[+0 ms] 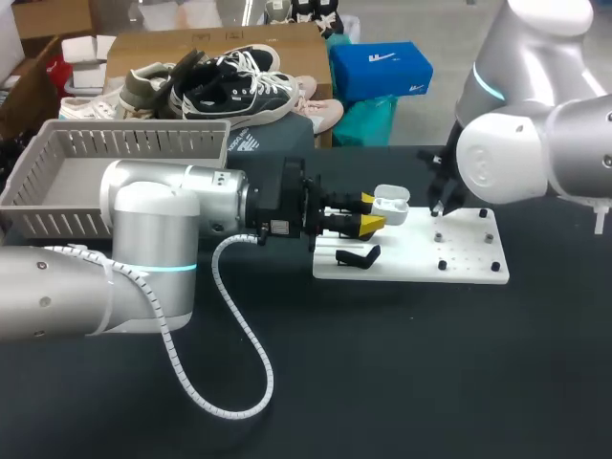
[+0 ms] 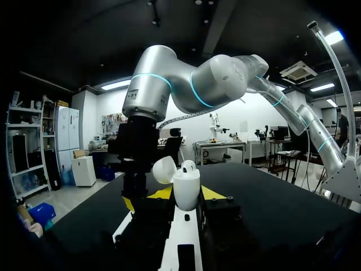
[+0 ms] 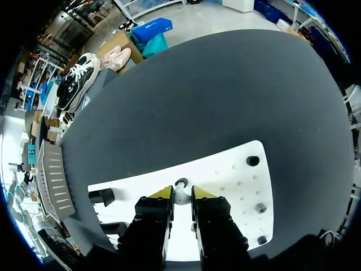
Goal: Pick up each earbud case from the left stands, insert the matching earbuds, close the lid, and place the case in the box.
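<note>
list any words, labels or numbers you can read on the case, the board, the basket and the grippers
No text here can be read.
earbud case: plain white, no print.
white board: no writing, only holes and pegs.
grey basket: no label seen.
left gripper and right gripper: no print on the yellow tips.
small label on the left arm's wrist: too small to read.

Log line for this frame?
left gripper shut on open earbud case | right gripper at earbud on white board | grip unclear
</note>
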`<state>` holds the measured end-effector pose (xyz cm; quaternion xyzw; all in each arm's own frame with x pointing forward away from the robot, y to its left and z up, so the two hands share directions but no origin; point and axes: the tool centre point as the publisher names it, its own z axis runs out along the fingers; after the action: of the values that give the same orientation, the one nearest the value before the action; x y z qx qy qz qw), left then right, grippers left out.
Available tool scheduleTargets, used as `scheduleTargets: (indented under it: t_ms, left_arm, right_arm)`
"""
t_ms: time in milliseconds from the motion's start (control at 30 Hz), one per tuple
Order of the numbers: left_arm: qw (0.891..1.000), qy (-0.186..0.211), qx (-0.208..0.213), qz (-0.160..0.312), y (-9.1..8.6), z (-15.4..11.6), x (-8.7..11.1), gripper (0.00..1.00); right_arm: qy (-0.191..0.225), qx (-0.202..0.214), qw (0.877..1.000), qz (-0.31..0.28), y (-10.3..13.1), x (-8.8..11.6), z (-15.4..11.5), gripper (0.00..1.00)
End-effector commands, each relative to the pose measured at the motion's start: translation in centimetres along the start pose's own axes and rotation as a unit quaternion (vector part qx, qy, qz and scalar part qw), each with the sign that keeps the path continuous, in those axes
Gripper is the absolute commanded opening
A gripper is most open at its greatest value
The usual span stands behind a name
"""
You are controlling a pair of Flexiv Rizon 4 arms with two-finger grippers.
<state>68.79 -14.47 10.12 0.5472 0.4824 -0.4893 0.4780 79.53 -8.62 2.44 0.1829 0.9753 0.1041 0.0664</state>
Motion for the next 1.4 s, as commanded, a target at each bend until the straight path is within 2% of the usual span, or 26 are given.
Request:
scheduleTargets:
  t_ms: [33,433,633,1100,1300,1367,1400]
  left_arm:
    - [1.0,0.0,-0.002,0.0,-0.1,0.1,0.0,0.0]
    - [1.0,0.0,-0.002,0.0,-0.1,0.1,0.0,0.0]
    - [1.0,0.0,-0.002,0.0,-0.1,0.1,0.0,0.0]
    - [1.0,0.0,-0.002,0.0,-0.1,0.1,0.0,0.0]
    - [1.0,0.0,-0.002,0.0,-0.1,0.1,0.0,0.0]
    - [1.0,0.0,-0.002,0.0,-0.1,0.1,0.0,0.0]
    - [1.0,0.0,-0.002,0.0,-0.1,0.1,0.0,0.0]
  right_arm:
    - [-0.001,-0.004,1.0,0.0,-0.4,0.4,-0.9,0.0]
    - [-0.013,-0.036,0.999,0.006,-1.4,1.1,-4.4,0.0]
    - [-0.036,-0.049,0.998,-0.008,-2.0,1.7,-8.2,0.0]
    - [-0.021,-0.005,0.99,-0.137,-1.3,6.0,-15.8,0.0]
    - [-0.007,-0.005,0.977,-0.213,0.5,9.3,-17.4,0.0]
    - [0.034,-0.031,0.967,-0.251,1.2,10.6,-17.7,0.0]
    - [0.035,-0.032,0.964,-0.263,1.5,11.1,-17.9,0.0]
